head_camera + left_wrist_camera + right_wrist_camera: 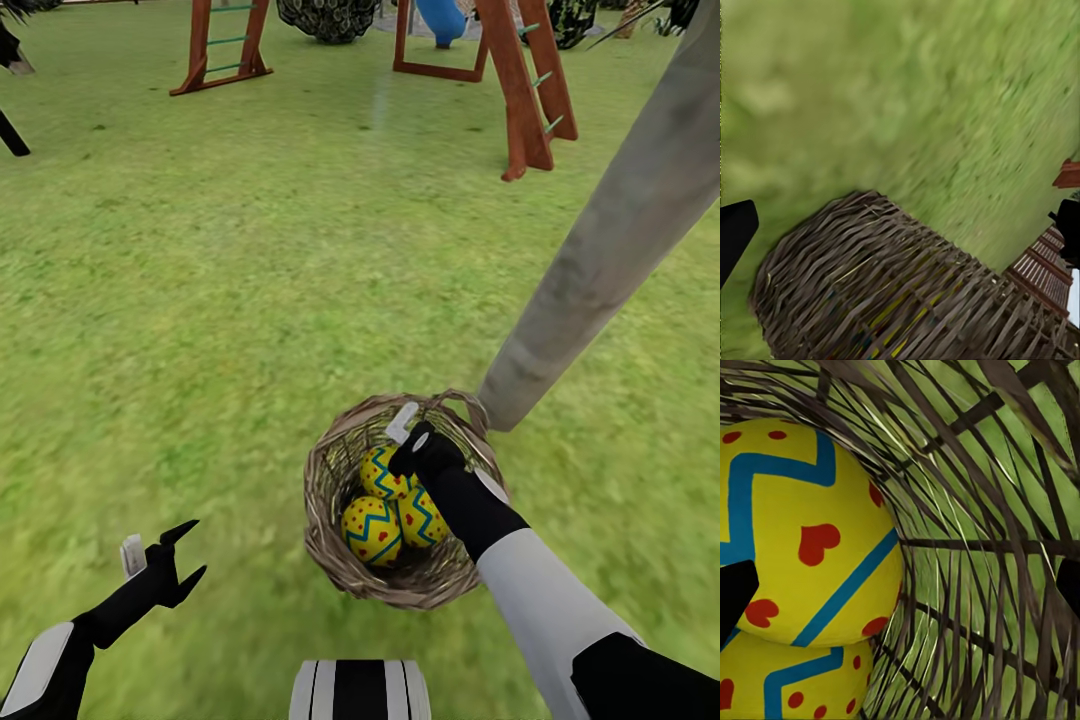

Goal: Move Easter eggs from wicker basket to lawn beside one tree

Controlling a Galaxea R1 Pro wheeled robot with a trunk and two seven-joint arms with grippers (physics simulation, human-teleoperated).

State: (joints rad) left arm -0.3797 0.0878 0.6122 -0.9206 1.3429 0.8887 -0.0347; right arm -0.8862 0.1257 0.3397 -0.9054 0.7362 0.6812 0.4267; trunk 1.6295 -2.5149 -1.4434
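Observation:
The wicker basket (322,500) stands on the lawn (250,300) right at the foot of the pale grey tree trunk (610,240). Three yellow eggs with blue zigzags lie inside: one (384,473) at the back, one (371,529) in front, one (424,517) on the right. My right gripper (408,466) reaches down into the basket, open. In the right wrist view its fingertips (736,592) stand wide apart, with an egg (802,525) close in front, a second egg (795,682) beside it, and the woven wall (975,585) behind. My left gripper (195,550) hovers open over grass left of the basket (892,285).
A wooden playset (525,90) with a blue slide (441,20) stands far ahead, and another wooden frame (222,45) is at the back left. A dark round shrub (328,18) sits between them. Open grass stretches to the left and ahead of the basket.

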